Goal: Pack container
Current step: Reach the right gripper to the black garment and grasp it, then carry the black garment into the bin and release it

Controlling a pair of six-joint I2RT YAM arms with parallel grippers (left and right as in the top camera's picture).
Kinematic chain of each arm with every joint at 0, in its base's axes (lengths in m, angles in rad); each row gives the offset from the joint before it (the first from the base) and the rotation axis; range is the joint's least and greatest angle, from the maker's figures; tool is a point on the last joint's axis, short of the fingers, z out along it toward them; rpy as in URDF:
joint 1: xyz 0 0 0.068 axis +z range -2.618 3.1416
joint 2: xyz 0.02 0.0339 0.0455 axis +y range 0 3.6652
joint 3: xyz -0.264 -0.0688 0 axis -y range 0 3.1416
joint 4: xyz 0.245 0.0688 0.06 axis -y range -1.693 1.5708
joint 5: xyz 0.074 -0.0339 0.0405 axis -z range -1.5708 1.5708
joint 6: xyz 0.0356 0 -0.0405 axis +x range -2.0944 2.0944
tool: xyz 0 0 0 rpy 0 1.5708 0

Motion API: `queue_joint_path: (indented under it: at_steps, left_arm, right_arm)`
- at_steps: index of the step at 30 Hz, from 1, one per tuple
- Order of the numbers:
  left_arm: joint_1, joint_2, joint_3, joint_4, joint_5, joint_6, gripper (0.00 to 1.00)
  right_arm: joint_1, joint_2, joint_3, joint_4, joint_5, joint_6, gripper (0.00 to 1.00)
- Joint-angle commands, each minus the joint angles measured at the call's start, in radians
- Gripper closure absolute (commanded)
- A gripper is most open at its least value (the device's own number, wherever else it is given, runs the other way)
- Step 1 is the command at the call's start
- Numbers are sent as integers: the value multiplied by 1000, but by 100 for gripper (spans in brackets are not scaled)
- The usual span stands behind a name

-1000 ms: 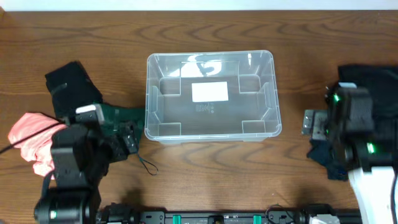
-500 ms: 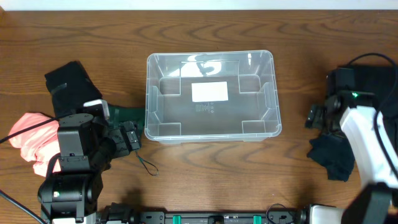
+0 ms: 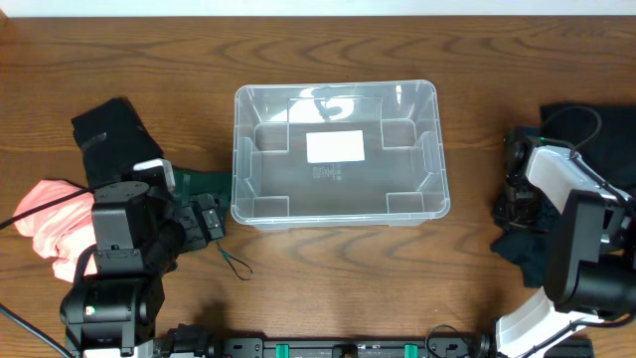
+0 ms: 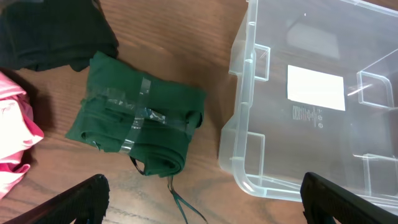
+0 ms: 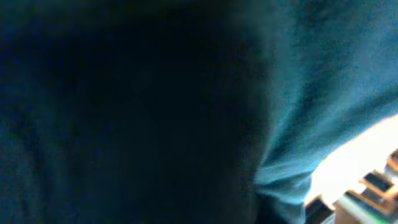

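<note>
The container [image 3: 338, 88] is a clear plastic tub with a white label on its base, standing empty mid-table; its left corner [image 4: 261, 155] shows in the left wrist view. My left gripper [image 3: 202, 221] [image 4: 205, 202] is open, high above a green bundle [image 3: 204, 184] [image 4: 134, 118] bound with clear tape, apart from it. On the right, my right gripper [image 3: 518, 204] points down into a dark blue cloth [image 3: 532, 254]. That blue cloth [image 5: 311, 93] fills the right wrist view and hides the fingers.
A black cloth [image 3: 114, 134] [image 4: 50, 31] and a pink cloth [image 3: 50, 214] [image 4: 12, 137] lie left of the green bundle. Another black cloth [image 3: 596, 129] lies at the far right. A green cord [image 3: 237, 264] trails from the bundle toward the table's front edge.
The right arm has swung round and gone down onto the dark blue cloth. The left arm shifted slightly a second ago and has since held still.
</note>
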Motion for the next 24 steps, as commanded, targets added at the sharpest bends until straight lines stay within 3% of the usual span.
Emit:
queue_joint_path:
  at_steps: [1,3,11,18,24]
  left_arm:
    - [-2,-1,17,-3,2,20,2]
    - [-2,-1,17,-3,2,20,2]
    - [-2,0,17,-3,3,20,2]
    - [-2,0,16,-3,2,20,2]
    - [-2,0,16,-3,2,20,2]
  right_arm:
    - [-5,16,-6,0,-5,16,91]
    - [-2,8,-1,0,-8,16,99]
    - [89,-177,157,-69,-10,-45,98]
    - [293,-369,364,22,-123,-254,99]
    - [530,-410,388,154,-245,-462,99]
